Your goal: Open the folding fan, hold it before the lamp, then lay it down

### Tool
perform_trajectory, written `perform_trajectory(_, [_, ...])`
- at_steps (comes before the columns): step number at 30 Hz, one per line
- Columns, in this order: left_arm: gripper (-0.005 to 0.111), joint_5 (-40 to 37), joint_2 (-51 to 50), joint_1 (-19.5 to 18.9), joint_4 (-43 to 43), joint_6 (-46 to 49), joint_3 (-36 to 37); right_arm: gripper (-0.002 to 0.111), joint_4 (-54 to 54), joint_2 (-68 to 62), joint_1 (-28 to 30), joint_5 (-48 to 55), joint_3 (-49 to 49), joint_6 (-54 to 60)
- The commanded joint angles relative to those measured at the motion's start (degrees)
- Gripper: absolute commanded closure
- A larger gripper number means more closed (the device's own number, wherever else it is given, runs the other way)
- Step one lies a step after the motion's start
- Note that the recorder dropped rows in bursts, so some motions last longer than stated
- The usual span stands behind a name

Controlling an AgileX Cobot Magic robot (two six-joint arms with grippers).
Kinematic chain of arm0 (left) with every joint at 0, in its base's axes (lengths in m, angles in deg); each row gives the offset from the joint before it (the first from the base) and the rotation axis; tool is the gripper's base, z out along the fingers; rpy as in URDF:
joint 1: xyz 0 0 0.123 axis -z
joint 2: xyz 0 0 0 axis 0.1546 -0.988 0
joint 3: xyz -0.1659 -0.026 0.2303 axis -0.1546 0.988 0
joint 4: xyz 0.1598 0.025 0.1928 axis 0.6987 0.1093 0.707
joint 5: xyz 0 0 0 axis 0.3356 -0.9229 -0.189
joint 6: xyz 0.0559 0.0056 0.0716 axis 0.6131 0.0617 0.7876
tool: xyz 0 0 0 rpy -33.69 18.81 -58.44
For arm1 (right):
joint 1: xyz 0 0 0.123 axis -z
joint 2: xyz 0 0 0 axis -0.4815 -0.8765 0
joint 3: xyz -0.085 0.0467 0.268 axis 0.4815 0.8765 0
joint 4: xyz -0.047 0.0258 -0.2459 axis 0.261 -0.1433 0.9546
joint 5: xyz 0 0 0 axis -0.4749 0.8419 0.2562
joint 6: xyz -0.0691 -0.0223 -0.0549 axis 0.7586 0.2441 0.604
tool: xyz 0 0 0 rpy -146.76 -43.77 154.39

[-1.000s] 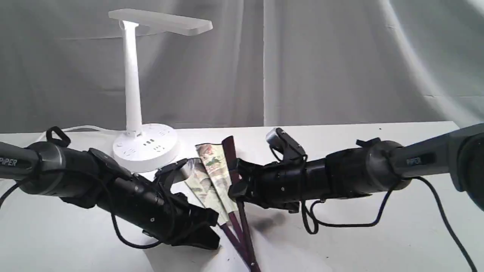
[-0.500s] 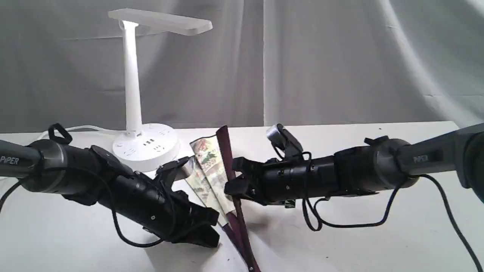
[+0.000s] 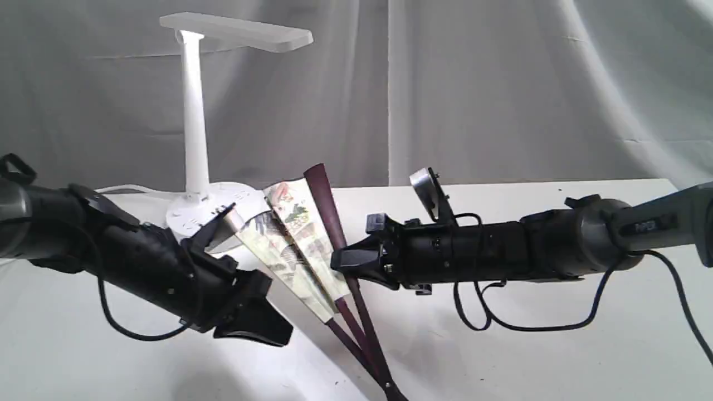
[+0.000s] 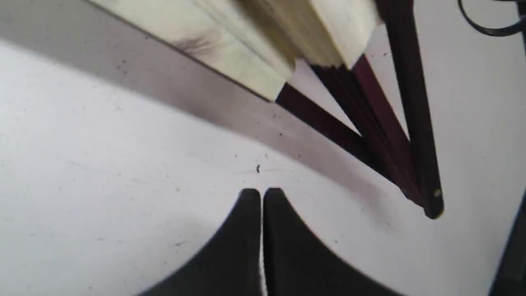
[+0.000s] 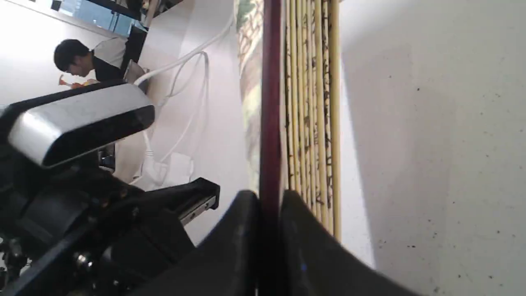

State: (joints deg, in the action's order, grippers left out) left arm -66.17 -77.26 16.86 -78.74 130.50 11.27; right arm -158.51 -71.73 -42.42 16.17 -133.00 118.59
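Over the last second the left arm pulls back toward its own side and the right arm lifts. The pleated cream paper folding fan (image 3: 295, 239) with dark maroon wooden ribs now stands higher and a little wider than before, its top overlapping the lamp's base in the exterior view. Nearest the camera, the fan's pivot (image 3: 388, 383) sits low over the white table (image 3: 557, 345); whether it touches cannot be told. To the pivot's left in that view, the black left gripper (image 3: 276, 334) is clenched on nothing, its fingers pressed together and clear of the ribs, as the left wrist view confirms. Further in, the black right gripper (image 3: 342, 262) is clamped on the fan's outer maroon guard (image 5: 269, 123), holding the fan tilted with its painted leaf uppermost. Only a few pleats are spread and most of the leaf is stacked against the guard. The opening is therefore judged as barely begun, with the hold before the lamp and the laying down both yet to come. Behind, the white plastic desk lamp (image 3: 195, 122), with a round socketed base and a flat head, stands toward the table's far edge. Its white cord (image 5: 181, 70) trails away, and a grey curtain (image 3: 501, 83) hangs beyond. No container appears in any view.
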Motion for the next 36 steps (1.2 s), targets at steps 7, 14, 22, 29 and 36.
perform_trajectory(7, [0.107, -11.1, 0.8, -9.6, -17.8, 12.9, 5.1, 0.108, -0.8, 0.5, 3.3, 6.5, 0.2, -2.7])
perform_trajectory(14, [0.107, -11.1, 0.3, -14.4, -29.0, 22.9, 10.0, 0.108, -0.8, 0.5, 3.3, 10.7, 0.2, -4.4])
perform_trajectory(22, [0.107, -11.1, -2.8, -15.3, -36.7, 28.6, 13.3, 0.108, -0.8, 0.5, 3.3, 11.5, 0.2, -4.8])
perform_trajectory(29, [0.092, -11.1, -3.3, -15.3, -36.7, 28.6, 13.2, 0.108, -0.8, 0.5, 3.2, 11.5, 0.2, -4.8])
perform_trajectory(36, [0.037, -11.1, -3.3, -15.3, -36.7, 27.9, 13.2, 0.108, -0.8, 0.5, 1.2, 11.5, 0.2, -4.8])
